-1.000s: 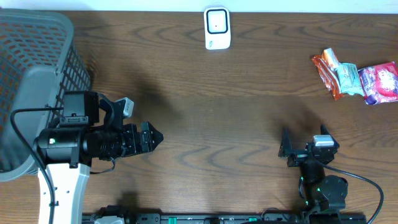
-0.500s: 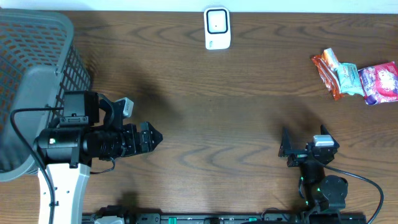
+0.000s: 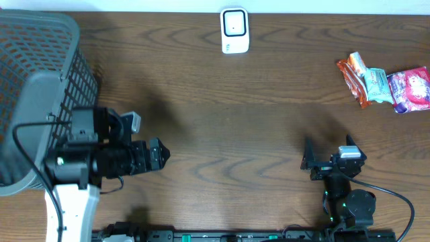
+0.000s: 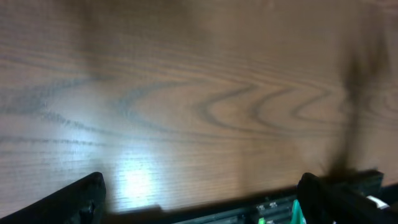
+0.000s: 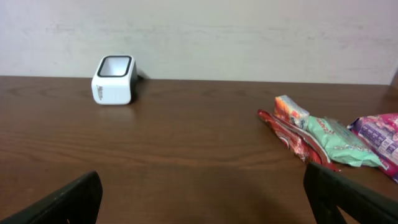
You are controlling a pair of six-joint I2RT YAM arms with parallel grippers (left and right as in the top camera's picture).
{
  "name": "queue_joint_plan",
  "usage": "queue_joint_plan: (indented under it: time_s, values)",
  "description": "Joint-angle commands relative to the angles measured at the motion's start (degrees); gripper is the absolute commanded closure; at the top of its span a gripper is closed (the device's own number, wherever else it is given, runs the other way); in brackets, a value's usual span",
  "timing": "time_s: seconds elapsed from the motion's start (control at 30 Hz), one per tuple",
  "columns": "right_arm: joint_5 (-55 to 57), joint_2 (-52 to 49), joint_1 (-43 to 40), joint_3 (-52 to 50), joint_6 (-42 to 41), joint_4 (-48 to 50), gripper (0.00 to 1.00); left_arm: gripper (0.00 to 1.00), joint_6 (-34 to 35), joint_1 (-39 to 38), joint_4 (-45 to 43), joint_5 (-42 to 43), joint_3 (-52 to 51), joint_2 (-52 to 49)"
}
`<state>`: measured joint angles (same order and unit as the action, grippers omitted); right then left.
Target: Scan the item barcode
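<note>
A white barcode scanner (image 3: 234, 30) stands at the table's far edge, centre; the right wrist view shows it at the far left (image 5: 114, 79). Three snack packets lie at the far right: an orange-red one (image 3: 353, 79), a pale green one (image 3: 376, 86) and a pink one (image 3: 411, 89). The right wrist view has the same packets (image 5: 329, 140) on its right. My left gripper (image 3: 161, 154) hovers open over bare wood at the left, nothing between its fingers (image 4: 74, 199). Near the front edge my right gripper (image 3: 328, 153) stands open and empty, facing the scanner and packets.
A large grey mesh basket (image 3: 33, 81) fills the left end of the table, just behind my left arm. A black rail (image 4: 261, 208) with green lights runs along the front edge. Bare wood lies between the grippers and the scanner.
My left arm has drawn back slightly to the left and toward the front edge. The right arm, scanner and packets have not moved.
</note>
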<state>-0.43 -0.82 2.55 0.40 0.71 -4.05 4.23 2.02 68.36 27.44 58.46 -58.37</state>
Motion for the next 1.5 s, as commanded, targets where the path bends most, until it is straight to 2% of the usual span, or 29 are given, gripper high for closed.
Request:
queue_joint_plan:
  time_s: [0.0,0.27,0.43,0.53,0.67,0.93,1.27,1.47]
  values:
    - [-0.3,0.5,-0.4,-0.1,0.6,-0.3,0.01,0.02,-1.2,-0.2,-5.4,-1.4,-8.1,6.4]
    - [-0.3,0.5,-0.4,-0.1,0.6,-0.3,0.01,0.02,-1.2,-0.2,-33.3,0.6,-31.4,25.4]
    - [-0.3,0.5,-0.4,-0.1,0.6,-0.3,0.01,0.02,-1.2,-0.2,-51.5,0.3,-41.7,38.2]
    - [-0.3,0.5,-0.4,-0.1,0.6,-0.3,0.01,0.02,-1.9,-0.2,-58.7,0.3,-46.1,46.0]
    - [-0.3,0.5,-0.4,-0.1,0.6,-0.3,0.01,0.02,-2.3,-0.2,-65.9,-0.2,-50.0,51.8]
    - [-0.3,0.5,-0.4,-0.1,0.7,-0.3,0.01,0.02,-2.3,-0.2,-74.4,-5.0,-55.2,58.4]
    - [-0.3,0.5,-0.4,-0.1,0.6,-0.3,0.01,0.02,-2.3,-0.1,-82.7,-11.7,-58.2,58.3]
    - [-0.3,0.5,-0.4,-0.1,0.7,-0.3,0.01,0.02,-2.5,-0.1,-80.6,-12.1,-58.2,58.3]
